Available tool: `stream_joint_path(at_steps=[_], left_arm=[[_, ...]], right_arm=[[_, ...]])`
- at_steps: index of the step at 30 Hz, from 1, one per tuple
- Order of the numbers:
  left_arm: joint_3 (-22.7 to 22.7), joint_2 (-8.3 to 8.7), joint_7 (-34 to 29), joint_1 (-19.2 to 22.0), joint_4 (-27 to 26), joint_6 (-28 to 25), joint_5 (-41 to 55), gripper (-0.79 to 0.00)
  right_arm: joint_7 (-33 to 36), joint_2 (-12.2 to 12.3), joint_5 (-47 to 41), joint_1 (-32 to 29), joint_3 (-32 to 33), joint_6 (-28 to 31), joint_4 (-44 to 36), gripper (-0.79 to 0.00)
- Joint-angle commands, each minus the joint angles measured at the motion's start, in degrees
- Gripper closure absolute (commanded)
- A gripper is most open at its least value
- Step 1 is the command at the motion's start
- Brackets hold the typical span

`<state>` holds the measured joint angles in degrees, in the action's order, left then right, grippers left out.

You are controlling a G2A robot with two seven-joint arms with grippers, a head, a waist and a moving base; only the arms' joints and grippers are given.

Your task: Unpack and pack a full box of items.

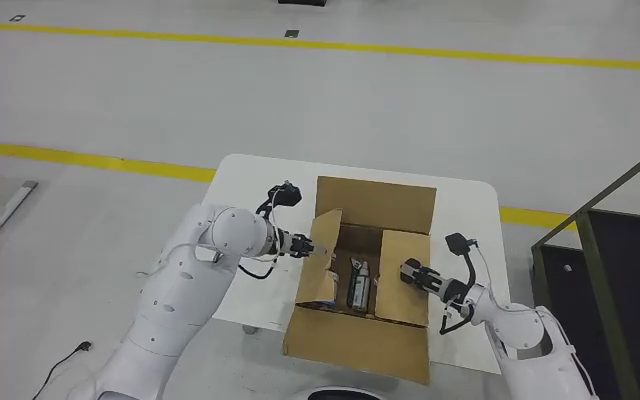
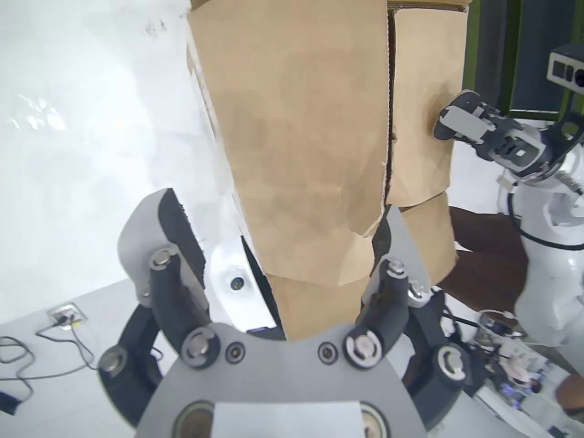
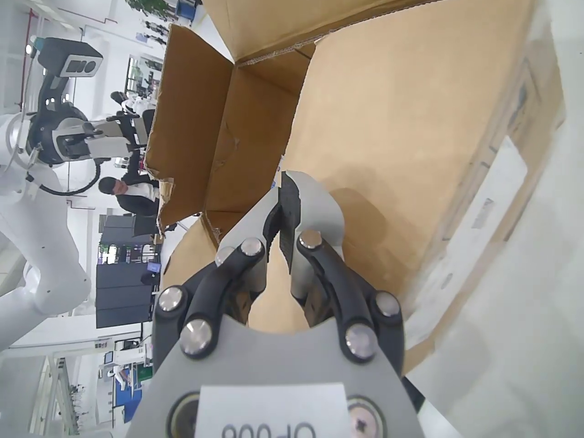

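An open cardboard box [image 1: 375, 200] stands on the white table [image 1: 470, 210] with its near and far flaps spread. Inside lie a light bottle [image 1: 359, 285] and a dark packet [image 1: 332, 290]. My left gripper [image 1: 303, 246] is at the box's left flap [image 2: 296, 138]. It is open, and the flap runs between its fingers [image 2: 175, 239]. My right gripper [image 1: 408, 270] is shut, its tips resting against the right flap [image 3: 388, 138]. From the left wrist the right gripper [image 2: 456, 120] shows pressed on that flap.
A dark-framed rack [image 1: 590, 260] stands just past the table's right edge. Bare tabletop lies to the left of the box and behind it. Yellow lines cross the floor beyond.
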<state>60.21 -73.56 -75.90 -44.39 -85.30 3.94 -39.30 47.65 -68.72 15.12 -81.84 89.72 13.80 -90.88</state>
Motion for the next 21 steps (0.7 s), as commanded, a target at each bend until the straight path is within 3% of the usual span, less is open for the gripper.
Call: stream_joint_path(at_steps=[1, 7, 14, 21], left_arm=[[-1.7, 0.25, 2.6, -0.9, -0.3, -4.2, -4.9, 0.000], [-4.0, 0.58, 10.1, -3.6, 0.2, -9.2, -11.7, 0.000], [-3.9, 0.32, 14.2, -4.9, -2.0, -13.1, -4.7, 0.000], [-6.7, -0.43, 15.7, -3.1, 1.5, -15.8, -1.9, 0.000]], right_arm=[[-0.1, 0.1, -0.2, -0.2, 0.2, 0.0, 0.0, 0.000], [-0.2, 0.5, -1.0, -0.3, 0.1, 0.2, 0.5, 0.000], [-0.6, 0.7, -1.3, 0.6, -1.4, -0.1, 2.1, 0.000], [-1.0, 0.9, -1.7, 1.6, -2.4, -0.2, 3.5, 0.000]])
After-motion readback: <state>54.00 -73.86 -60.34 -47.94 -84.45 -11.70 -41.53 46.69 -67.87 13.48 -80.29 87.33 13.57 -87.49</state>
